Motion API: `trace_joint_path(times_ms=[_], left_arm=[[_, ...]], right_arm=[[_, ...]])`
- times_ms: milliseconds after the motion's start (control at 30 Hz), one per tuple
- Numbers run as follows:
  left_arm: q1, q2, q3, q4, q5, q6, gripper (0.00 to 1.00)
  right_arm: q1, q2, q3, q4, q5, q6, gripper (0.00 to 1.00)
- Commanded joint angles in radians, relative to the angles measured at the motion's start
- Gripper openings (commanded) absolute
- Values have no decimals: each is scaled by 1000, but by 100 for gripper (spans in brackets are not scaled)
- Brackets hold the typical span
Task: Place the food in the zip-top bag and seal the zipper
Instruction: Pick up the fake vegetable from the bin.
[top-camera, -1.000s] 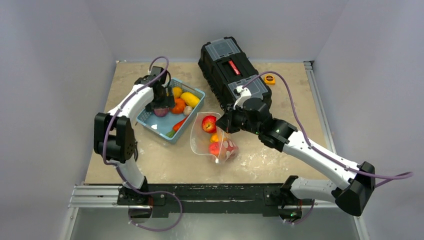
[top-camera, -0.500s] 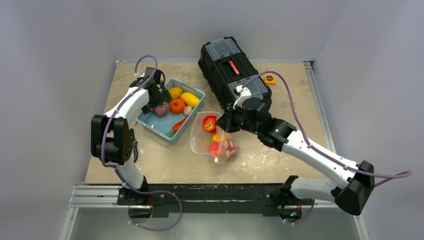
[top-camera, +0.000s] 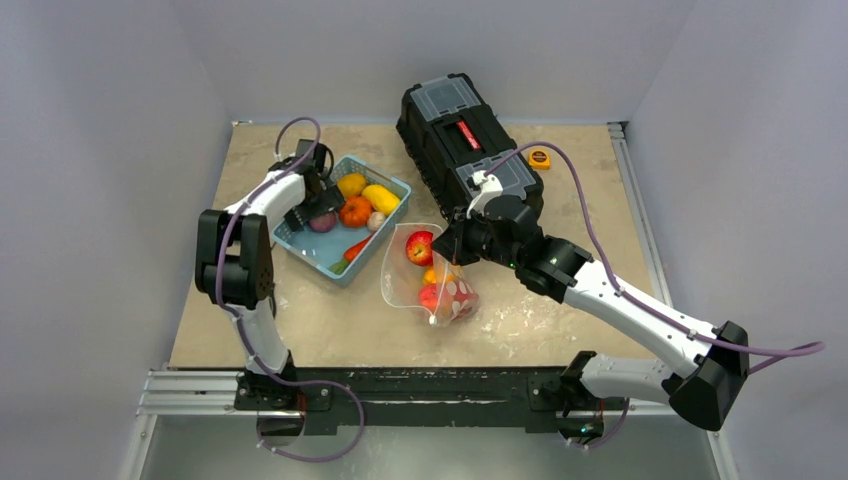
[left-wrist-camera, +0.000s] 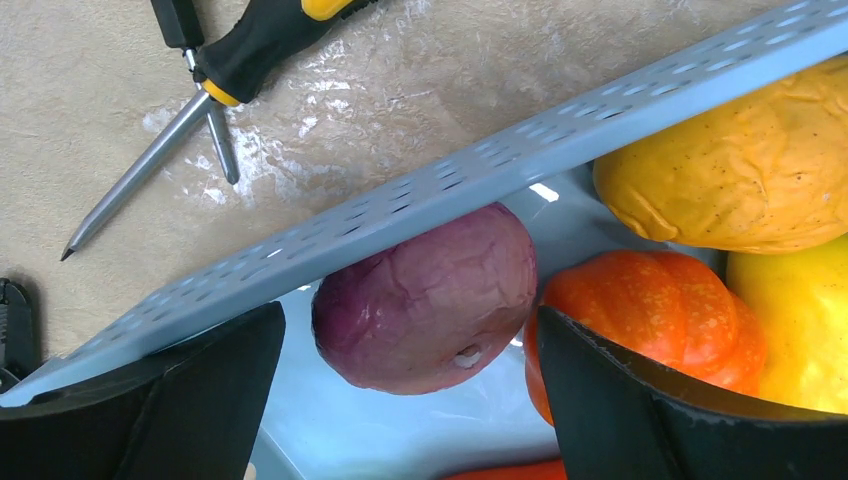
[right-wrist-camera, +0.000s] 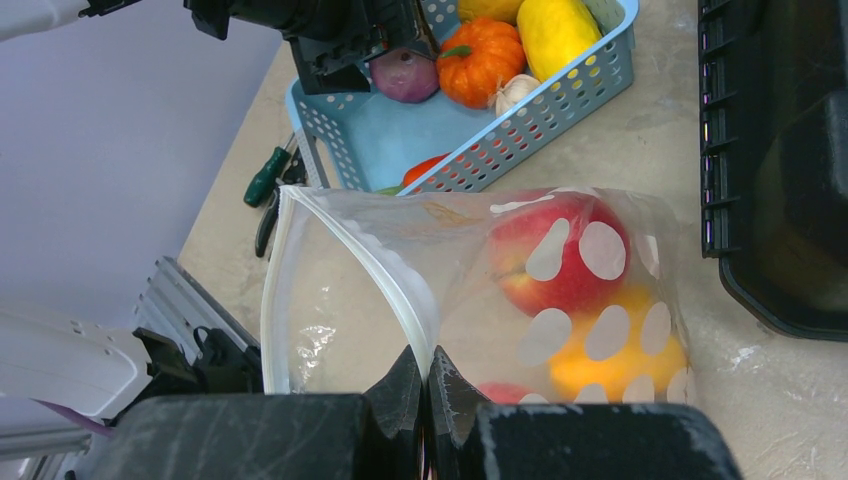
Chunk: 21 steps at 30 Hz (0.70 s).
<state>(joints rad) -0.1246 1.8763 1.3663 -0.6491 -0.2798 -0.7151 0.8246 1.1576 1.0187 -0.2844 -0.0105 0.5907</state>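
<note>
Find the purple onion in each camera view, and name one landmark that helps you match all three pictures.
Top external: the purple onion lies at the left end of the blue basket, left of centre.
Left wrist: the onion is at centre frame, just under the basket rim.
Right wrist: the onion is at top centre, inside the basket.
Shared landmark: the orange pumpkin right beside it.
</note>
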Motion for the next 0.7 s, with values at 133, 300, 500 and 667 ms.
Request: trace_joint_path(times_ms=[133,300,500,667], left_arm=[[8,18,51,11,7,4,96],[9,15,49,22,-11,16,88],[11,35,60,16,11,17,78],[11,13,55,19,21,14,71]], right_arm=[[4,-30,38,27,15,-2,0],[4,-32,32,29,14,2,0],[4,-38,40,24,15,3,0],[4,-45,50,13,14,1,0]])
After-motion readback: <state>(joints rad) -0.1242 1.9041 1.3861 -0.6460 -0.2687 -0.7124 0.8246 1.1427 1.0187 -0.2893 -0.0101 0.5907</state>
